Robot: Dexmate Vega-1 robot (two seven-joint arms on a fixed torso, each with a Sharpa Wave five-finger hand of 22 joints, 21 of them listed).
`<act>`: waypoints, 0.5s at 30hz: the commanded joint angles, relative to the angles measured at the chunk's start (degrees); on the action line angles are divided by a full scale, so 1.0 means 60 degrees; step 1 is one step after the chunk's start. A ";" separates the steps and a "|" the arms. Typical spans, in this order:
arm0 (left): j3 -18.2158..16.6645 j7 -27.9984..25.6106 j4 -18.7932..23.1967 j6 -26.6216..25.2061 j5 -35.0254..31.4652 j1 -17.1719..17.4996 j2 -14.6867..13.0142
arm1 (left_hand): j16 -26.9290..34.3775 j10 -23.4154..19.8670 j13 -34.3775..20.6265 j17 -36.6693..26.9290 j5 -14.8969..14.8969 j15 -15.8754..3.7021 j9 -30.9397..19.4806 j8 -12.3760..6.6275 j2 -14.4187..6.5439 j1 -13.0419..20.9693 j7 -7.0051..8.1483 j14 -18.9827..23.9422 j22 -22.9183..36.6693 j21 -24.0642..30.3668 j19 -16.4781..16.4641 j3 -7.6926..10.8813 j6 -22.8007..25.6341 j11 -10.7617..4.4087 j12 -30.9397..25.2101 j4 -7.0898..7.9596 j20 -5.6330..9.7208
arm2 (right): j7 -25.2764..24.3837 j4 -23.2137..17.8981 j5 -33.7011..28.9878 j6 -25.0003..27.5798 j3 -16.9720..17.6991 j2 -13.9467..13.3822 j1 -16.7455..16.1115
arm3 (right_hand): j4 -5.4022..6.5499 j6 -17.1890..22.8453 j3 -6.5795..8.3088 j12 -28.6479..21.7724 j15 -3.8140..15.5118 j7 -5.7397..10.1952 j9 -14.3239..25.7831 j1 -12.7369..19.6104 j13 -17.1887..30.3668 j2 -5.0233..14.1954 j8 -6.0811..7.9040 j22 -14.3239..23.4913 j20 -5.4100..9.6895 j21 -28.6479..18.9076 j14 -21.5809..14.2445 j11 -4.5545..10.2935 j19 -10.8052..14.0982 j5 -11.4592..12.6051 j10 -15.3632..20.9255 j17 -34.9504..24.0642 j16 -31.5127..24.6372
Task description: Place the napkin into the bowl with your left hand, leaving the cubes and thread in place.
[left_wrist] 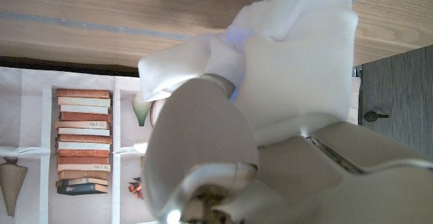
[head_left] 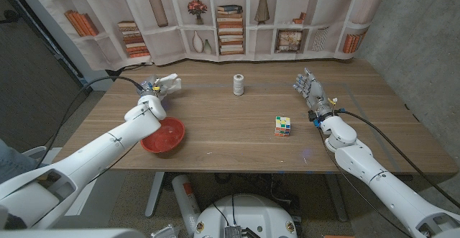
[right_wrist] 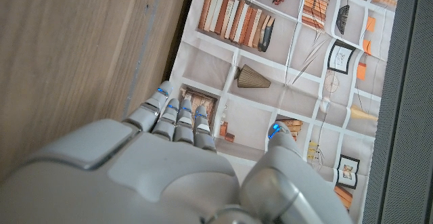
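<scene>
Napkin, white and crumpled, is gripped in the left hand above the wooden table, beyond the red bowl. Right hand holds nothing, fingers spread. Thread spool and a cube sit mid-table

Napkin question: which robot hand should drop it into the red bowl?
The left hand. It already holds the napkin, just beyond the bowl on its own side. The right hand is empty, far across the table.
</scene>
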State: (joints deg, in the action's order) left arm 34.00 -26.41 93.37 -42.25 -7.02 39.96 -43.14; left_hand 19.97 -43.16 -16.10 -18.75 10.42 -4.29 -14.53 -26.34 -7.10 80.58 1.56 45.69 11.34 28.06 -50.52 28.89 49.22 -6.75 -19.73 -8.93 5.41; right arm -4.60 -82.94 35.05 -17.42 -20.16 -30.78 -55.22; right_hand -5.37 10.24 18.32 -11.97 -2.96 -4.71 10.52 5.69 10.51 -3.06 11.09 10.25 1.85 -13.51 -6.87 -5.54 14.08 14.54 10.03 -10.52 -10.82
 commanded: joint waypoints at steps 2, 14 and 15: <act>-0.0257 0.0021 0.0286 0.0482 0.0126 0.0196 -0.0232 | 0.0102 0.0010 -0.0045 -0.0090 0.0042 -0.1026 -0.0039 -0.0032 -0.0001 0.0054 0.0009 0.0273 0.0014 0.0099 0.0007 -0.0060 -0.0048 -0.0036 0.0055 0.0042 0.0084 | -0.0150 -0.0139 -0.0033 0.0031 0.0010 0.0012 -0.0075 | -0.0016 0.0080 -0.0031 -0.0031 -0.0007 -0.0043 0.0042 0.0002 0.0024 0.0101 0.0021 0.0041 -0.0007 0.0057 -0.0091 -0.0028 0.0096 0.0014 0.0101 -0.0016 0.0000; -0.0297 0.0333 0.0490 0.0838 0.0126 0.0272 -0.0514 | 0.0098 0.0068 -0.0120 -0.0214 0.0018 -0.1004 -0.0046 -0.0027 0.0010 -0.0082 0.0061 0.0256 0.0010 0.0187 0.0067 -0.0160 -0.0120 -0.0039 0.0108 0.0140 0.0077 | -0.0209 -0.0162 -0.0053 -0.0063 0.0041 0.0034 -0.0148 | -0.0022 0.0094 -0.0041 -0.0032 0.0000 -0.0051 0.0042 0.0008 0.0024 0.0107 0.0025 0.0041 -0.0005 0.0077 -0.0101 -0.0025 0.0106 0.0014 0.0107 -0.0016 -0.0001; -0.0287 0.0264 0.0494 0.0868 0.0063 0.0293 -0.0520 | 0.0098 0.0065 -0.0126 -0.0223 0.0018 -0.1005 -0.0043 -0.0028 0.0011 -0.0087 0.0069 0.0257 0.0010 0.0197 0.0066 -0.0165 -0.0116 -0.0043 0.0109 0.0142 0.0075 | -0.0224 -0.0170 -0.0060 -0.0065 0.0043 0.0034 -0.0155 | -0.0023 0.0094 -0.0042 -0.0028 0.0003 -0.0050 0.0042 0.0008 0.0024 0.0108 0.0024 0.0042 -0.0006 0.0079 -0.0099 -0.0006 0.0107 0.0014 0.0099 -0.0016 0.0000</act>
State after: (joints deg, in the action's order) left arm 32.55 -25.41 95.32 -39.08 -6.19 41.05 -44.97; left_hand 20.41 -42.93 -16.64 -19.79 10.41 -4.29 -14.52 -26.34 -7.10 80.59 1.86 45.69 11.35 28.83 -50.19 28.11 48.50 -6.97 -19.46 -8.30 5.72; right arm -5.44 -83.68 34.77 -17.45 -20.13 -30.74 -55.76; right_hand -5.53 10.24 18.16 -11.97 -2.96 -4.71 10.52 5.69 10.51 -3.06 11.09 10.25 1.84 -13.13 -6.87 -5.54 14.07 14.54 10.03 -10.52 -10.82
